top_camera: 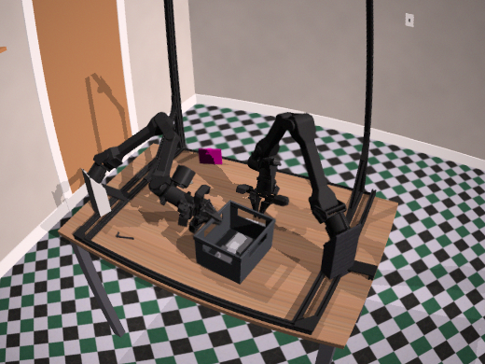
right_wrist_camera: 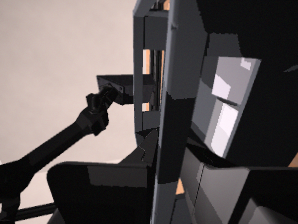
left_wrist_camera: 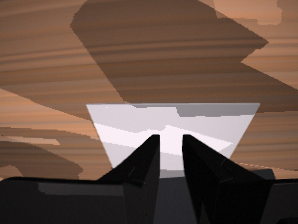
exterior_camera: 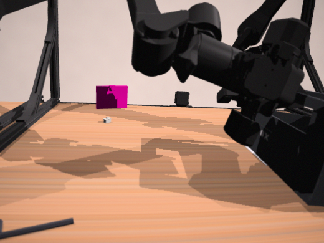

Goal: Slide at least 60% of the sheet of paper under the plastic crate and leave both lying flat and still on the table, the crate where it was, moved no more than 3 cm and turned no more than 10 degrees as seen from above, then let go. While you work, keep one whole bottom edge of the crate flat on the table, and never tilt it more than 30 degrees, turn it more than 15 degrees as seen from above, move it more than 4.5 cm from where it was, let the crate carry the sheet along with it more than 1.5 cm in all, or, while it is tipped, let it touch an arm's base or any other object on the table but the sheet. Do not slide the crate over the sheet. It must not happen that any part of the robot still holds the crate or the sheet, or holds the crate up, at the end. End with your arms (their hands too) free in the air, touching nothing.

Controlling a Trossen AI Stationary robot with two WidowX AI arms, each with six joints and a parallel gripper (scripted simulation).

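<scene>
The dark grey crate (top_camera: 228, 271) (exterior_camera: 296, 156) (right_wrist_camera: 175, 65) stands mid-table; I cannot tell whether it is slightly tipped. Pale patches show inside it. The white sheet (left_wrist_camera: 135, 120) lies on the table behind the crate, its near part meeting a dark band at the crate's side. How much is underneath is hidden. My right gripper (top_camera: 215, 219) (right_wrist_camera: 165, 135) is shut on the crate's upper wall, one finger on each side. My left gripper (top_camera: 257, 212) (left_wrist_camera: 170, 142) is slightly open and empty, pointing down over the sheet behind the crate; contact with the sheet is unclear.
A magenta block (top_camera: 210, 156) (exterior_camera: 121, 100) stands at the table's far edge. A small white object (exterior_camera: 107, 120) lies near it. A thin dark rod (top_camera: 125, 237) (exterior_camera: 40, 227) lies at one end. Black rails and both arm bases border the table.
</scene>
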